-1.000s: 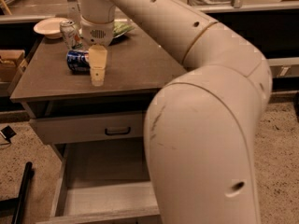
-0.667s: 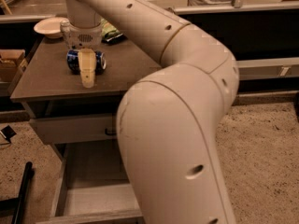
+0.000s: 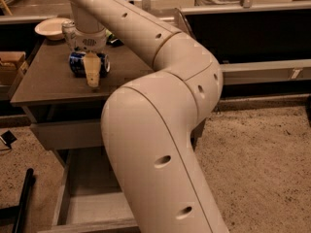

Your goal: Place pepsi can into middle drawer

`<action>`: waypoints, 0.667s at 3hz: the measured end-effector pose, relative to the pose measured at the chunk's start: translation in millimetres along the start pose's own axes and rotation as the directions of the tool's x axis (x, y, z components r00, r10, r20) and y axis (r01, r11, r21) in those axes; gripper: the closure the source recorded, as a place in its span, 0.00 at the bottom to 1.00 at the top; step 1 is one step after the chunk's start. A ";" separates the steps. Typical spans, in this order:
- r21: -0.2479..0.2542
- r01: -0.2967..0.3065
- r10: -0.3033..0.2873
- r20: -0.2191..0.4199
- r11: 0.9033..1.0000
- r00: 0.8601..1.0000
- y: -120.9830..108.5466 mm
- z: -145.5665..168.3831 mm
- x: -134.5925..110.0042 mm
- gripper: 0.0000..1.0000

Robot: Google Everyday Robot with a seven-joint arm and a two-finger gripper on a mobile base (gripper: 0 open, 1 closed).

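The pepsi can [image 3: 77, 64] is blue and lies on its side on the brown cabinet top [image 3: 48, 84], near its middle. My gripper [image 3: 92, 75] hangs straight down over the can, its pale tip in front of the can's middle and hiding it. The middle drawer [image 3: 86, 178] stands pulled open at the bottom left, its bare grey floor showing. My big pale arm covers the drawer's right part.
A pale upright can [image 3: 69, 30] and a white bowl [image 3: 48, 28] stand at the back of the cabinet top. A dark object [image 3: 114, 41] lies behind the arm. A cardboard box [image 3: 9, 64] sits to the left. A black bar [image 3: 23, 198] lies on the speckled floor.
The arm's elbow has swung across the view and now hides the top drawer front's handle. The gripper has shifted slightly left to sit over the can's middle. The can has not moved.
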State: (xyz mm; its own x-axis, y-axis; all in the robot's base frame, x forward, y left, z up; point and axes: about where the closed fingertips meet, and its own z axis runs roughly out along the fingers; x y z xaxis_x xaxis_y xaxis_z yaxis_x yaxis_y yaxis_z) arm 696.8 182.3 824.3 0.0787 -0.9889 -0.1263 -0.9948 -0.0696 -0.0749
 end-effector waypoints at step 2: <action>-0.022 0.035 -0.031 0.143 0.999 0.989 3.6 -7.6 -1.0 0.70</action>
State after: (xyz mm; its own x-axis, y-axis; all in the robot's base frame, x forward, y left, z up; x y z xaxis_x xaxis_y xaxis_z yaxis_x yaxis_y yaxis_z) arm 692.6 182.1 831.7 0.1183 -0.9572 -0.2643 -0.9926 -0.1068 -0.0577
